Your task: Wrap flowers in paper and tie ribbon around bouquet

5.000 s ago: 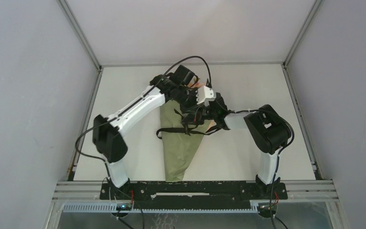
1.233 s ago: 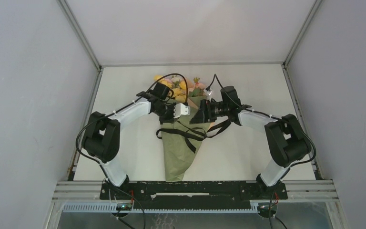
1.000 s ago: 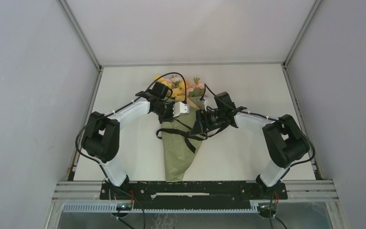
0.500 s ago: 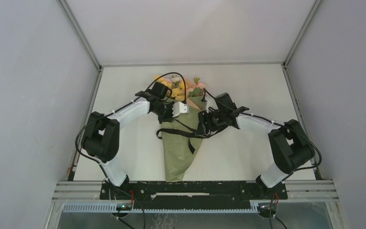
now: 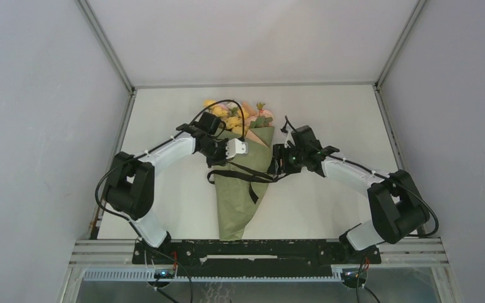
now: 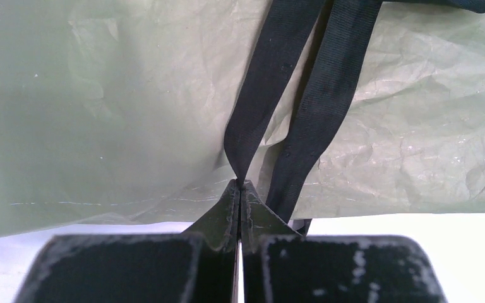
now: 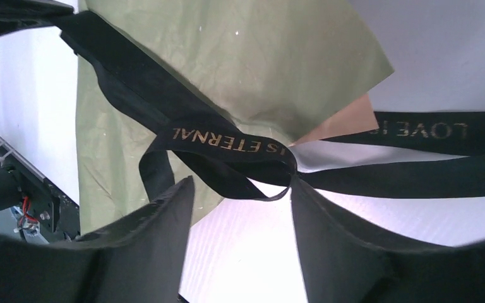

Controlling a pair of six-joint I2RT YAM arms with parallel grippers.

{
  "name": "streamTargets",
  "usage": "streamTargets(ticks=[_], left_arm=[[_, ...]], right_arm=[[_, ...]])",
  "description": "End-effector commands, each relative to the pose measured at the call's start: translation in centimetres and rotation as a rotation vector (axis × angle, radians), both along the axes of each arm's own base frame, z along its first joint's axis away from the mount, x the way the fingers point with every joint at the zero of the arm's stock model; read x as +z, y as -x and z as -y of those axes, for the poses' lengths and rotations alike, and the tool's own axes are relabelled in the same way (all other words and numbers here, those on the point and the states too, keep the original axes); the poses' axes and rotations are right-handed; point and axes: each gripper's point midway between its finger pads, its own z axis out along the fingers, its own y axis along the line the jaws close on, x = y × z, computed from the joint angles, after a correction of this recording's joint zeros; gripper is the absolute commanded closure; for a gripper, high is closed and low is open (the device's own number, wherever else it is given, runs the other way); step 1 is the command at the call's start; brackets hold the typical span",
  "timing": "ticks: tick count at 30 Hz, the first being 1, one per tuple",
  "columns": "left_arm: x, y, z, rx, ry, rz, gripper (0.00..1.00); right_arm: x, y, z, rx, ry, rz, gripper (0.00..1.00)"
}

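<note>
The bouquet lies on the table, its olive-green paper (image 5: 240, 196) rolled into a cone. The flowers (image 5: 233, 117) stick out at the far end. A black ribbon (image 5: 247, 175) crosses the cone's middle. My left gripper (image 5: 222, 163) sits at the cone's left edge. In the left wrist view this gripper (image 6: 240, 184) is shut on a fold of ribbon (image 6: 271, 82). My right gripper (image 5: 276, 165) is at the cone's right edge. Its jaws (image 7: 241, 183) are open, with a loop of gold-lettered ribbon (image 7: 227, 142) at the tips. Peach lining (image 7: 344, 123) peeks out.
The white table (image 5: 164, 113) is walled by grey panels on the left, right and back. A black rail (image 5: 259, 249) with both arm bases runs along the near edge. Arm cables arch over the flowers (image 5: 227, 104).
My right arm has drawn back to the right, off the cone to its right edge, and its jaws have opened. The left gripper stays shut on the ribbon, but has moved down and to the left.
</note>
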Motion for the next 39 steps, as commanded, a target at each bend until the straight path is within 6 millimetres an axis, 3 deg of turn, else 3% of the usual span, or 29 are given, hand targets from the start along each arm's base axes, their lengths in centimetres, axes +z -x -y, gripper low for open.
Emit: streamTargets(ticks=[1,11,13,15,16,17,23,27,30,33,36,39], left_arm=[[1.2,0.3,0.1,0.009,0.030,0.006,1.00],[1.2,0.9,-0.2,0.006,0.023,-0.007,1.00],[1.2,1.1,-0.3,0.004,0.020,-0.011,1.00],[1.2,1.2,-0.5,0.003,0.012,-0.010,1.00],[1.3,1.2,-0.6,0.003,0.008,-0.007,1.00],[1.3,1.3,-0.8,0.002,0.004,-0.004,1.00],[1.4,2.1,-1.4,-0.006,-0.001,0.006,1.00],[1.7,2.6,-1.8,-0.009,-0.014,0.015,1.00],[3.1,3.7,-2.4,-0.026,-0.030,0.015,1.00],[5.8,5.4,-2.4,-0.082,-0.006,0.029,1.00],[9.1,7.1,-2.2,-0.119,0.027,-0.020,1.00],[12.1,8.0,-2.4,-0.145,0.040,-0.008,1.00]], right_arm=[[-0.6,-0.5,-0.6,-0.032,0.000,-0.010,0.39],[-2.9,-1.1,0.6,-0.069,0.085,-0.042,0.49],[-2.9,-1.3,0.2,-0.058,0.078,-0.044,0.62],[-2.6,-1.5,-0.2,-0.047,0.063,-0.043,0.86],[-2.1,-1.6,-0.5,-0.036,0.050,-0.039,0.97],[-1.4,-1.7,-0.8,-0.022,0.034,-0.034,1.00],[6.0,-3.6,-4.1,0.031,-0.154,0.097,1.00],[7.2,-6.6,-6.0,-0.005,-0.222,0.126,1.00],[5.7,-9.3,-6.7,-0.068,-0.247,0.093,1.00],[3.8,-10.9,-7.8,-0.092,-0.270,0.057,1.00],[1.2,-11.4,-8.4,-0.105,-0.261,0.006,1.00],[-1.2,-11.4,-7.8,-0.141,-0.240,-0.065,1.00]])
